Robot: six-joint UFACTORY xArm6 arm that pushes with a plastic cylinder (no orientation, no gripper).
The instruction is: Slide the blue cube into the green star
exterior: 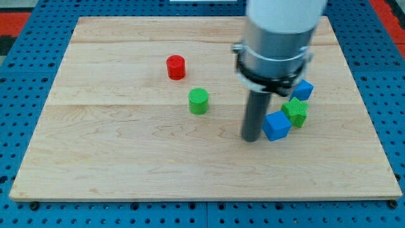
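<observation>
**Blue cube at green star: contact stage**

Left to right across the board (126, 171):

- Red cylinder (176, 67), upper centre-left, well apart from the work area.
- Green cylinder (199, 101), below and right of the red one, standing alone.
- Tip (252, 139), planted on the wood just left of the blue cube (276, 125), touching it or very nearly so. Plain rod, no jaws: nothing to open or close, nothing held.
- Blue cube directly right of the tip, its right edge against the green star (295, 111). Task judged essentially complete or a short push from it.
- Second blue block (304, 89) above and right of the star, partly hidden behind the arm housing; just beside the star, contact not determinable.

Risks from here:

- Further push to the right: likely to drive cube and star together toward the second blue block and the board's right edge.
- Off-centre contact on the cube's left face: likely to rotate the cube and let it slip past below the star.
- Withdrawal upward in the view: possible clipping of a cube corner, breaking contact with the star.

Surface and surroundings:

- Pale wooden board, planked, smooth; low resistance to sliding expected.
- Blue perforated base plate on all sides; red area visible at the top corners.
</observation>
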